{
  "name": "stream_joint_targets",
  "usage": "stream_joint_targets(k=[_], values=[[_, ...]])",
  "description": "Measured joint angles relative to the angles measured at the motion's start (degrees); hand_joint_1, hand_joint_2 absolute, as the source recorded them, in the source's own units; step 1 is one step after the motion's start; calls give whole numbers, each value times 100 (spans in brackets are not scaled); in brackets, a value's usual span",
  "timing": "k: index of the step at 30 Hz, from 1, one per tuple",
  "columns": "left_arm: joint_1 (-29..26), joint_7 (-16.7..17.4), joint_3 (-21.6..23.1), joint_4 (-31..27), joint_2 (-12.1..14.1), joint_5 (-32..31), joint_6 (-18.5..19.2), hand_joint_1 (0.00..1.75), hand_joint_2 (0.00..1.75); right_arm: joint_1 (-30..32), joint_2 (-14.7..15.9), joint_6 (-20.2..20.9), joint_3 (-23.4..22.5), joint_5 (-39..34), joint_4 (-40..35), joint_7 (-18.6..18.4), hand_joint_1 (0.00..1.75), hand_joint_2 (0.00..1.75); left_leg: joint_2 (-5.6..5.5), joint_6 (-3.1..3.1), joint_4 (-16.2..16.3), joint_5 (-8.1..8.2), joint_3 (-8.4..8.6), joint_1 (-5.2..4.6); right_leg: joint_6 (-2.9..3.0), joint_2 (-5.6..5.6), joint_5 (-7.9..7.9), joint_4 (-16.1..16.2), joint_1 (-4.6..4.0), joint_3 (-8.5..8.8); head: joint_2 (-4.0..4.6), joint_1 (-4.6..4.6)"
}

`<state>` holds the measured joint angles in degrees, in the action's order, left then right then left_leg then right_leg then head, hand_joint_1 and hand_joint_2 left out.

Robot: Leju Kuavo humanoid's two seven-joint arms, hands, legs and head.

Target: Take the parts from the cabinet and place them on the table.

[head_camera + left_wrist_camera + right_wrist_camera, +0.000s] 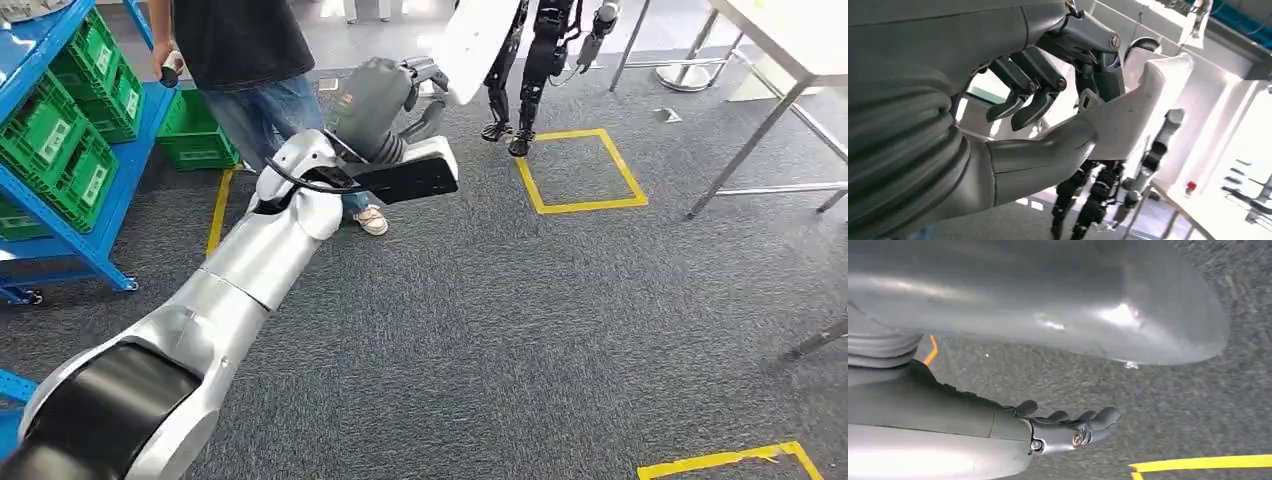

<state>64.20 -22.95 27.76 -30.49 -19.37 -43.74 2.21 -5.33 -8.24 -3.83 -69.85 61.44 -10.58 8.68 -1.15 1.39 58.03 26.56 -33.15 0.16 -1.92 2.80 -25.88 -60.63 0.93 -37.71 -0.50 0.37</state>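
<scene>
midway between cabinet and table, a part rode in the robot's left hand

over the grey carpet, the left hand was raised ahead of the body with a white moulded part in its grip. the blue cabinet with its green bins stood at far left, and the metal table stood at far right, well apart from the hand. by that showing, the pick looked done for this part and the carry and set-down were left; whether more parts waited in the bins could not be told.

the left wrist view gave what the head view lacked: the thumb pressed under the white part while the dark fingers curled above it, so the piece was pinched, not cradled. the right wrist view showed the right hand hanging over the carpet, fingers loosely curled on nothing, near a yellow floor line. a person stood beside the cabinet, and a second humanoid stood behind the yellow floor square.
</scene>
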Motion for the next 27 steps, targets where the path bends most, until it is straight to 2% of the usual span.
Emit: stream_joint_targets(k=[1, 2, 3, 4, 5, 6, 7, 8, 9, 10, 13, 14, 15, 16, 18, 19, 20, 21, 22, 23, 24, 25, 27], values=[[16, -7, 4, 15, -35, 2, 0, 175, 175, -12, 0, -2, 0, -7, -2, 13, 0, 0, 58, 11, 0, -6, -12, -8, -23, -129, -219, -387, -4, -189, 0, 28], [15, -13, 11, 33, -46, 26, 0, 175, 175, -23, 0, -9, -2, -26, -2, 28, 0, 0, 122, 18, 5, -4, -17, -23, -42, -189, -435, -877, 5, -414, 2, 33], [11, -15, 26, 50, -52, 53, 9, 175, 175, -26, 2, -15, -7, -42, -2, 39, 0, 0, 192, 27, 9, 3, -23, -34, -52, -210, -590, -1288, 6, -605, 0, 33], [5, -13, 55, 61, -63, 83, 13, 175, 175, -22, 0, -26, -15, -57, -2, 55, 0, 0, 252, 30, 18, 5, -32, -40, -60, -218, -630, -1522, 6, -717, 0, 35], [-8, -9, 94, 61, -87, 138, 17, 175, 175, -11, 2, -44, -26, -77, -2, 63, 0, 0, 310, 31, 29, 10, -37, -42, -62, -228, -539, -1466, 6, -680, 0, 35], [-12, -2, 127, 61, -109, 179, 17, 175, 175, -2, 2, -55, -33, -85, -2, 66, 0, 0, 360, 28, 40, 15, -42, -42, -60, -246, -353, -1152, 7, -509, 0, 35], [-9, 7, 146, 57, -133, 229, 15, 175, 175, -1, 4, -63, -39, -92, -2, 68, 0, 0, 415, 15, 60, 31, -45, -42, -55, -296, -112, -621, 7, -216, 0, 39], [-1, 9, 155, 55, -144, 251, 15, 175, 175, -6, 4, -70, -44, -98, -2, 68, 0, 0, 453, -8, 86, 48, -46, -43, -50, -430, 57, -159, 4, 58, 0, 41], [7, 9, 179, 55, -155, 278, 13, 175, 175, -24, 2, -77, -50, -118, 0, 68, 0, 0, 492, -42, 113, 74, -58, -80, -23, -664, -37, 126, -40, 189, 0, 46], [13, 11, 203, 57, -150, 308, 0, 175, 175, -34, 2, -76, -61, -127, 0, 66, 0, 0, 517, -73, 132, 101, -63, -111, 64, -582, 14, 144, -40, 207, 0, 35], [7, -4, 238, 70, -179, 319, -22, 175, 175, -34, 0, -74, -83, -89, -2, 13, 0, 0, 643, -141, 108, 118, -28, -110, 153, -438, 18, 136, -53, 185, 0, 13], [5, -5, 238, 72, -164, 319, -39, 175, 175, -29, -2, -66, -83, -65, 0, 4, 0, 0, 613, -187, 143, 150, -66, -94, 202, -401, 49, 168, -21, 206, 0, 13], [2, -24, 238, 83, -104, 317, -59, 175, 175, -31, -11, -63, -83, -33, -2, 2, 0, 0, 394, -228, 301, 268, -114, -71, 223, -362, 56, 170, -16, 205, 0, 0], [-2, -50, 238, 94, -32, 310, -70, 175, 175, -38, -9, -57, -83, -6, -2, 18, 0, 0, 263, -248, 630, 465, -256, -56, 259, -319, 65, 169, -13, 199, 0, -13], [-74, -112, 238, 140, 122, 293, -98, 175, 175, -52, -11, -37, -83, 29, -2, 46, 0, 0, 160, -275, 1522, 853, -673, -46, 280, -188, 73, 168, -15, 188, 0, -18], [-135, -138, 238, 171, 195, 278, -129, 175, 175, -50, -11, -31, -81, 35, -2, 70, 0, 0, 143, -275, 1840, 930, -832, -47, 283, -118, 74, 167, -16, 186, 0, -20], [-198, -175, 238, 201, 261, 247, -164, 175, 175, -40, -11, -22, -81, 44, -2, 74, 0, 0, 136, -260, 1860, 851, -859, -47, 285, -46, 77, 164, -17, 186, 0, -31], [-231, -181, 238, 225, 304, 240, -192, 175, 175, -27, -11, -13, -81, 55, -2, 74, 0, 0, 126, -238, 1626, 659, -765, -47, 283, 13, 79, 156, -20, 183, 0, -44], [-238, -194, 238, 247, 330, 236, -225, 175, 175, -20, -9, -9, -81, 63, -2, 70, 0, 0, 98, -208, 1198, 417, -567, -47, 278, 65, 82, 148, -21, 180, 0, -55], [-237, -194, 238, 245, 352, 232, -262, 175, 175, -21, -9, 4, -79, 74, -2, 68, 0, 0, 18, -169, 654, 164, -300, -49, 274, 112, 83, 141, -21, 181, 0, -55], [-234, -192, 238, 240, 378, 223, -295, 175, 175, -23, -11, 24, -70, 96, -2, 68, 0, 0, -186, -146, 218, 68, -101, -47, 264, 146, 88, 139, -12, 175, 0, -57], [-235, -194, 238, 232, 389, 214, -310, 175, 175, -36, -11, 37, -59, 112, -2, 68, 0, 0, -203, -164, 125, 98, -29, -49, 220, 191, 83, 117, -40, 148, 0, -53], [-241, -184, 238, 216, 413, 190, -313, 175, 175, -22, -11, 59, -31, 118, -2, 66, 0, 0, -136, -140, 132, 76, -50, -77, 146, 260, 128, 155, 4, 120, 0, -55]])
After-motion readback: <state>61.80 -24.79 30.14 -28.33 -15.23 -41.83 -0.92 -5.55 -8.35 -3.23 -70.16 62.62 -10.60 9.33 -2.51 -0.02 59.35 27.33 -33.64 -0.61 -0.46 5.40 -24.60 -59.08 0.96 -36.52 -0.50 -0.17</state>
